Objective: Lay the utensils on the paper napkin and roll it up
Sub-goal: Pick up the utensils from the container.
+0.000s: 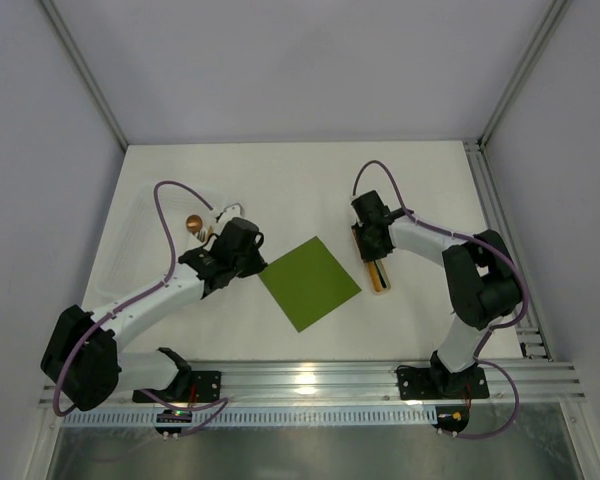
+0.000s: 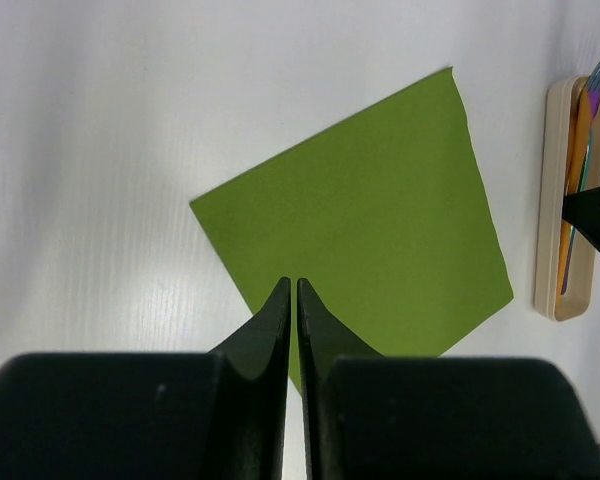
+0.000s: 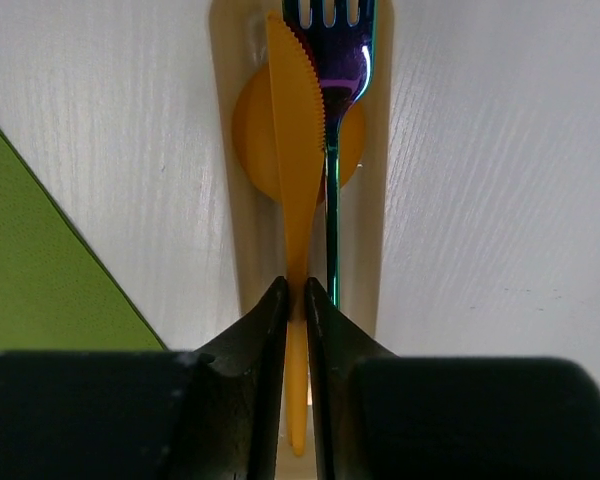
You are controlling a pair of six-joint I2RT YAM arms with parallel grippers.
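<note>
Low in its wrist view, the left hand point(image 2: 292, 285) is pinched shut on nothing, by the near corner of the flat olive-green square paper napkin point(image 2: 370, 220) mid-frame. The right hand point(image 3: 295, 290) is narrowed onto the serrated orange plastic knife point(image 3: 298, 150), which lies beside the iridescent green-purple metal fork point(image 3: 332, 230) in a slim beige tray point(image 3: 225, 200) on the white table point(image 3: 500, 200).

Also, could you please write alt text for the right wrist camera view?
The right gripper pinches the handle of an orange knife lying in a narrow beige tray on a white table. A shiny green-purple fork lies beside it, and a green napkin shows at left.
</note>
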